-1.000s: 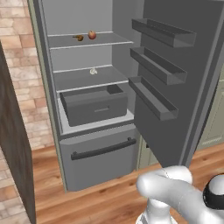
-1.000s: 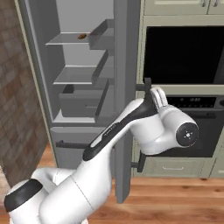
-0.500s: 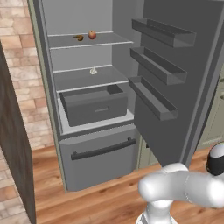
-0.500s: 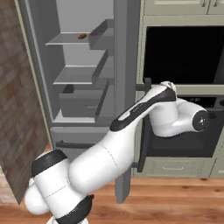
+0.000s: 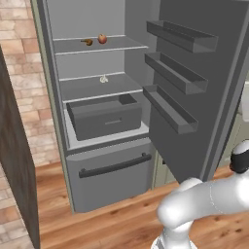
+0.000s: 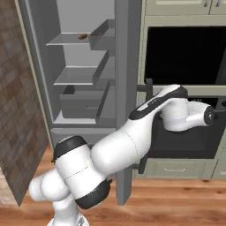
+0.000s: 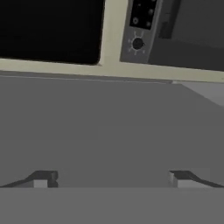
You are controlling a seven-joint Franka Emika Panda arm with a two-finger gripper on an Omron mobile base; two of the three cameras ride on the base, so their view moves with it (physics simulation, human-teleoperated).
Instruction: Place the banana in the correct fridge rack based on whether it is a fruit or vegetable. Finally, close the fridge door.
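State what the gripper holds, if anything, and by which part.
Nothing is held: the gripper is open, its fingertips wide apart before the fridge door. The banana lies on the fridge rack.

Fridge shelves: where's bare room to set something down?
Top fridge rack: free right of the apple; the banana crowds its left-centre. Middle shelf: bare either side of the pale bulb. The drawer fills the bottom level.

Brownish-orange banana, red apple, grey fridge door.
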